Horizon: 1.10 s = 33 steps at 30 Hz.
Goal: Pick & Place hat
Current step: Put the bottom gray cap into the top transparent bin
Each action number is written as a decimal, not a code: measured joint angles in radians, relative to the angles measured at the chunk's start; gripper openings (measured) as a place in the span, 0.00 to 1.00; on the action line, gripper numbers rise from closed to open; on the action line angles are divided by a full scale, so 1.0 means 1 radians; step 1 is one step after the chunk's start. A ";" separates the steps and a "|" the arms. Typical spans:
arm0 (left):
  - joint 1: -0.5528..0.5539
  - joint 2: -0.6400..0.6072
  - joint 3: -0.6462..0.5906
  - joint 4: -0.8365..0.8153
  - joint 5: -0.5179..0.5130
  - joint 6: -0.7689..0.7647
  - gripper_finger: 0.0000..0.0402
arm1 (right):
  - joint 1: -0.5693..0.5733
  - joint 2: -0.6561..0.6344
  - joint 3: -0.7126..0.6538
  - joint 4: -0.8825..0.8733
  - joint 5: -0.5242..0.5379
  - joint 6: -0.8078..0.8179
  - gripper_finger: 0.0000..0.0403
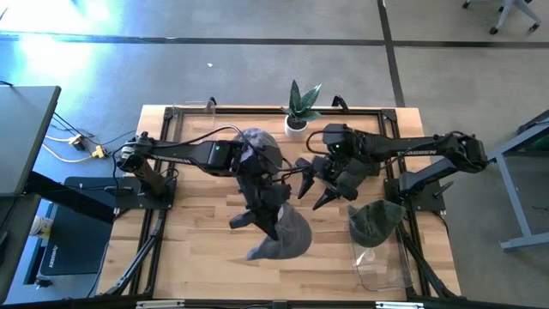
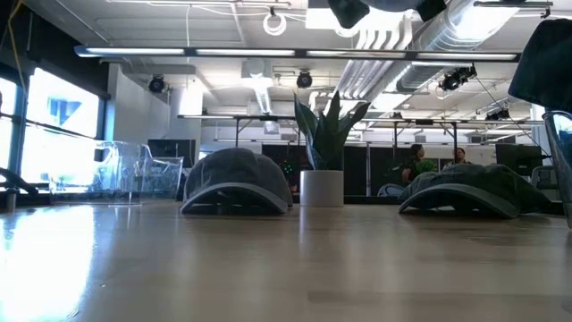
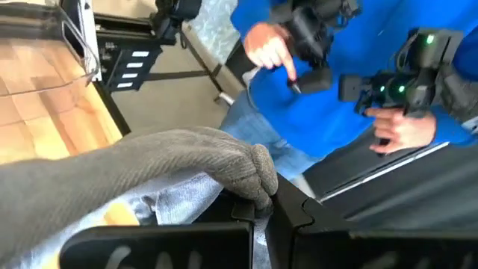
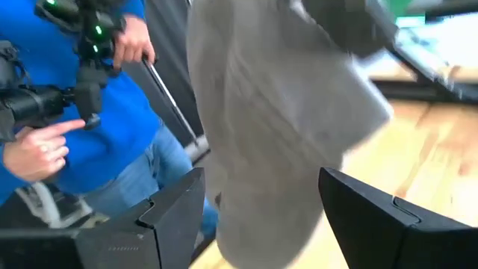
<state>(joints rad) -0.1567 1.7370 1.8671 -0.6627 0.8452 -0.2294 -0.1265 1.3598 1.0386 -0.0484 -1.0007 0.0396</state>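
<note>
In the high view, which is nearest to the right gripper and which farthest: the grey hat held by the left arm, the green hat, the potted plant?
From the right gripper:
1. Grey hat, held up by the left gripper, toward the table's front.
2. Green hat, front right.
3. Potted plant, at the back edge. The last two are nearly equal.

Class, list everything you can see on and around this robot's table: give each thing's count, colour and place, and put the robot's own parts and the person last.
held hat: one, grey, hanging from the left gripper over the table's front middle.
hats on the table: two; one grey at the back centre, one green on the right.
potted plant: one, green leaves in a white pot, back edge of the table.
clear containers: two, transparent, one at the front right corner, one at the back left.
table: one, light wood with a black frame.
left gripper: one, dark, shut on the held hat.
right gripper: one, dark, open, right of the held hat.
person: one, blue top and jeans, beside the table, holding dark controllers.
</note>
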 joint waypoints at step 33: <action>-0.105 0.002 0.000 -0.668 -0.595 0.409 0.00 | 0.073 0.009 -0.159 0.317 0.335 -0.206 0.62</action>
<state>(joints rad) -0.2619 1.7386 1.8671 -1.3309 0.2506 0.1792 -0.0538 1.3690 0.8799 0.2689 -0.6661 -0.1665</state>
